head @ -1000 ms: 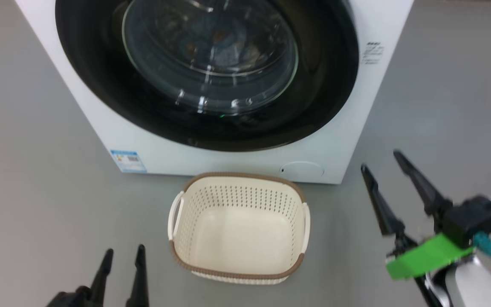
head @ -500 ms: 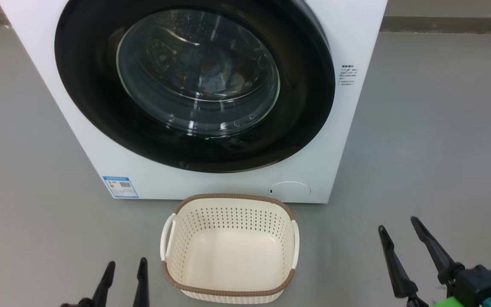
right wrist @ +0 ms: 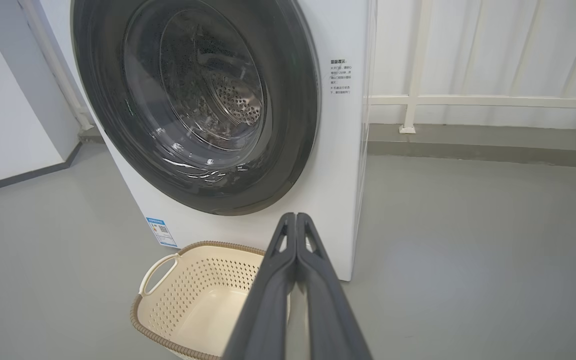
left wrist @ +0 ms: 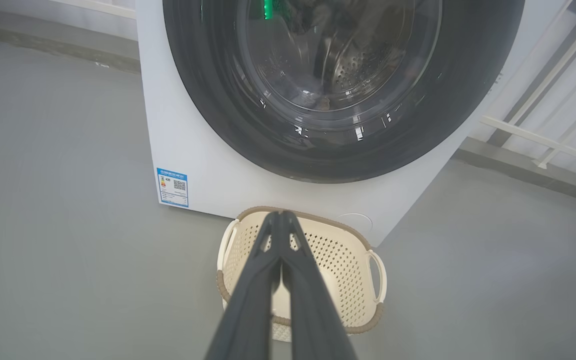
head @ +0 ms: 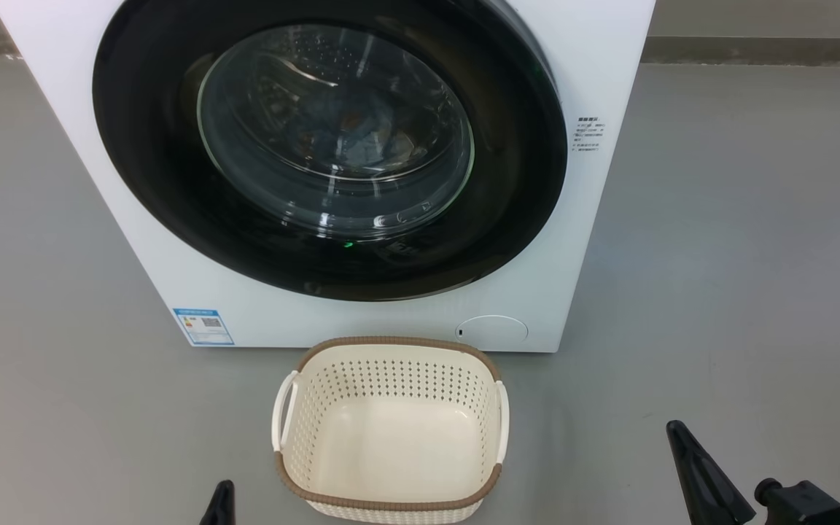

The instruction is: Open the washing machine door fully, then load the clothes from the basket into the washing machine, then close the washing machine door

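Note:
The washing machine [head: 135, 240] stands white and square ahead, its glossy black washing machine door [head: 515, 182] lying flush against the front. Behind the door's glass bowl, the clothes [head: 362, 138] show dimly as bluish fabric in the drum. The cream basket [head: 391, 343] sits on the floor just before the machine and holds nothing. My left gripper [head: 222, 504] is low, left of the basket; in the left wrist view its fingertips [left wrist: 280, 216] are pressed together. My right gripper [head: 682, 445] is low at the right, and its tips [right wrist: 295, 217] meet too. Both hold nothing.
Grey floor [head: 741, 255] spreads on both sides of the machine. A white railing [right wrist: 418, 100] on a raised kerb runs behind and to the right of the machine. A white wall [right wrist: 3, 125] stands at its left.
Both grippers have shut from wide open and have sunk toward the bottom of the head view. The head camera has tilted, so the machine and basket sit lower in the picture.

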`<state>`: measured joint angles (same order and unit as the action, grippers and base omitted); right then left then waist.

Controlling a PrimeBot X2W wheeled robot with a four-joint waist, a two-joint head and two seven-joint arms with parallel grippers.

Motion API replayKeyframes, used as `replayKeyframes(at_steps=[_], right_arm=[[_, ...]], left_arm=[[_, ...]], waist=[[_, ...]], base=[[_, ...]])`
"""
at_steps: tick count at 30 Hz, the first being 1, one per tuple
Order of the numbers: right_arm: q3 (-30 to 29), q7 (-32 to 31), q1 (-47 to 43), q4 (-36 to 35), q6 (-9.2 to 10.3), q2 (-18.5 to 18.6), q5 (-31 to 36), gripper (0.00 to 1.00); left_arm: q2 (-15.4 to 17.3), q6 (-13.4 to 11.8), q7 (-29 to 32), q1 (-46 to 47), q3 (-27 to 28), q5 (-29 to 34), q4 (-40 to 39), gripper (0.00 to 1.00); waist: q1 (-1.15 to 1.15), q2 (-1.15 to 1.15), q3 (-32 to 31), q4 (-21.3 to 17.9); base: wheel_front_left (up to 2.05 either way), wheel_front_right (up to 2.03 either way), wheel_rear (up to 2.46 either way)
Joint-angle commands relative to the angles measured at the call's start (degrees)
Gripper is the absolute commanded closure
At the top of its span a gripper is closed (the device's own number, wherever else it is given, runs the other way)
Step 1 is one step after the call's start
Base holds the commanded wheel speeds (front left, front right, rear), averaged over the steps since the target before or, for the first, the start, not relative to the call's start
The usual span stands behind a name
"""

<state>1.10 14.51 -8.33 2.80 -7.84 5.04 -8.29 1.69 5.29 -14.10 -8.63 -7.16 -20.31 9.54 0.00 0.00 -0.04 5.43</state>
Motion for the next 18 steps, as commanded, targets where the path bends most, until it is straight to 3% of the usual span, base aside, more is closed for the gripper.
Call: replayKeyframes(at_steps=[1, 18], right_arm=[[-0.1, -0.4, 1.0, -1.2, 0.02, 0.2, -3.0, 1.0], [-0.3, -2.6, 2.9, 0.6, 0.06, 0.5, -14.5, 1.0]], left_arm=[[0.4, 0.1, 0.2, 0.9, 0.4, -2.1, -1.1, 1.0], [1.0, 0.4, 2.5, 2.8, 1.5, -12.0, -0.1, 1.0]], waist=[[0.1, 0.0, -0.1, -0.1], [0.0, 0.0, 0.0, -0.8]], base=[[0.0, 0.0, 0.0], [0.0, 0.0, 0.0]])
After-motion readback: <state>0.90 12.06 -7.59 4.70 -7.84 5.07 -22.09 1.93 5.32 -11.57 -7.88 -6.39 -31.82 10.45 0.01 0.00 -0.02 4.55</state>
